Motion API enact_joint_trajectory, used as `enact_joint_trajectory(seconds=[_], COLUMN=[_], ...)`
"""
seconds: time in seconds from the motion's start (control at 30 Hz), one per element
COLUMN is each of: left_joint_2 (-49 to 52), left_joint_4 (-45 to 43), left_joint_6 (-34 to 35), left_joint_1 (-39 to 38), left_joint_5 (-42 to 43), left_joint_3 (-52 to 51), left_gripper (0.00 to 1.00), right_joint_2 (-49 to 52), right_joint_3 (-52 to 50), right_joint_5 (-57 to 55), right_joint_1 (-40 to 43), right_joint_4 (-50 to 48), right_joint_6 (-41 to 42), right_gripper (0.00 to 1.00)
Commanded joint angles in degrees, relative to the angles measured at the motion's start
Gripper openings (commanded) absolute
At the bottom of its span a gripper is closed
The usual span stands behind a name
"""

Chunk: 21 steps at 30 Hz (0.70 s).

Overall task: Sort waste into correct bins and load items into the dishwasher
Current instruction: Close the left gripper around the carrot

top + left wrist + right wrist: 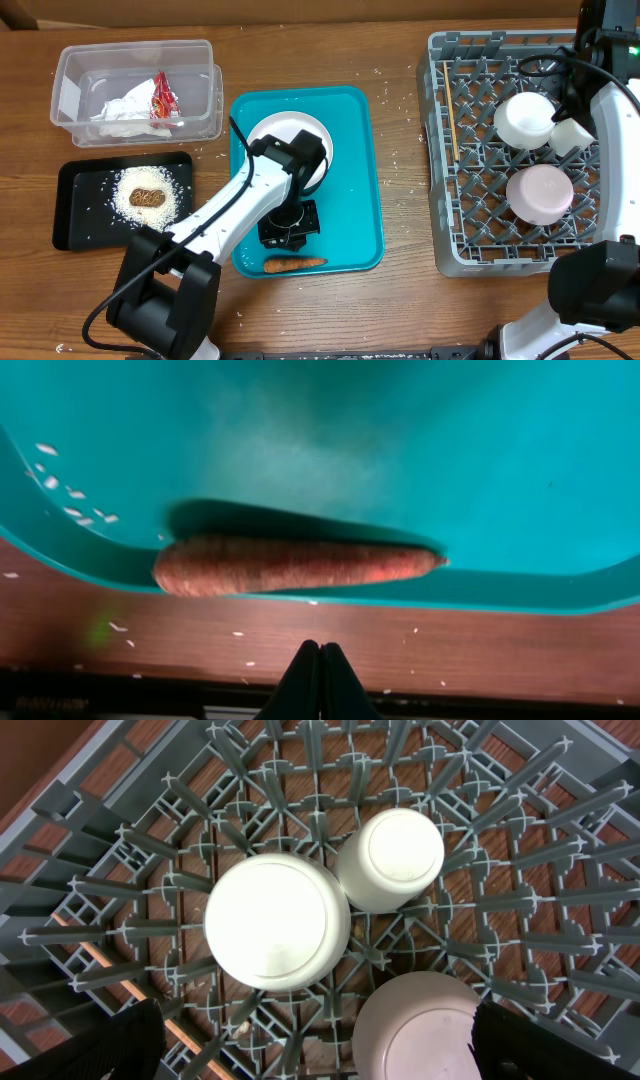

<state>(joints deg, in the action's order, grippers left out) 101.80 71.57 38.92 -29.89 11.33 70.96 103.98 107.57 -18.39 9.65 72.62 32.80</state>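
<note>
A small orange carrot (295, 264) lies lengthwise against the raised near lip of the teal plastic tray (365, 180), with bare teal floor to its right and wooden table (400, 300) just beyond the rim. A large round white plate (275, 132) fills the tray's far end.

The left arm slants up from its near-left base and bends down over the tray's near half. The left claw (320, 678) is clenched with its fingers pressed together, grasping nothing and apart from the carrot.

The right claw (315, 1015) hangs spread wide and released above the grey plastic dish rack (445, 150). On the pegs sit an upturned white bowl (525, 120), a small white cup (572, 135) touching it, and a second, pale pink bowl (540, 193) nearer. Thin wooden chopsticks (452, 130) lie by the rack's left wall.

Far left, a clear plastic tub (70, 70) holds crumpled white napkins (125, 108) and a red-and-white wrapper (163, 97). Near it, a flat black tray (75, 200) carries loose white rice (125, 190) around a brown oval food piece (150, 198).
</note>
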Motion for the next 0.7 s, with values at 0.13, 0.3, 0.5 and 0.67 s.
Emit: enact_joint_trajectory(seconds=[0.13, 0.3, 0.5, 0.67], left_joint_2=[-0.13, 0.13, 0.15, 0.15], left_joint_4=[3.26, 2.56, -0.5, -1.01], left_joint_6=[-2.99, -3.78, -3.76, -3.87], left_joint_1=[-0.13, -0.13, -0.13, -0.13], left_joint_5=[4.13, 2.34, 2.25, 2.23], left_joint_3=[-0.85, -2.47, -6.1, -7.54], left_gripper=[0.04, 0.04, 0.04, 0.04], right_joint_2=[-1.01, -1.01, -1.01, -1.01], right_joint_3=[0.39, 0.39, 0.39, 0.39], right_joint_5=[-0.42, -0.42, -0.42, -0.42], right_joint_1=[0.11, 0.11, 0.11, 0.11], right_joint_4=[-0.31, -0.31, -0.31, -0.31], right_joint_6=[0.24, 0.24, 0.24, 0.24], right_gripper=[1.0, 1.0, 1.0, 1.0])
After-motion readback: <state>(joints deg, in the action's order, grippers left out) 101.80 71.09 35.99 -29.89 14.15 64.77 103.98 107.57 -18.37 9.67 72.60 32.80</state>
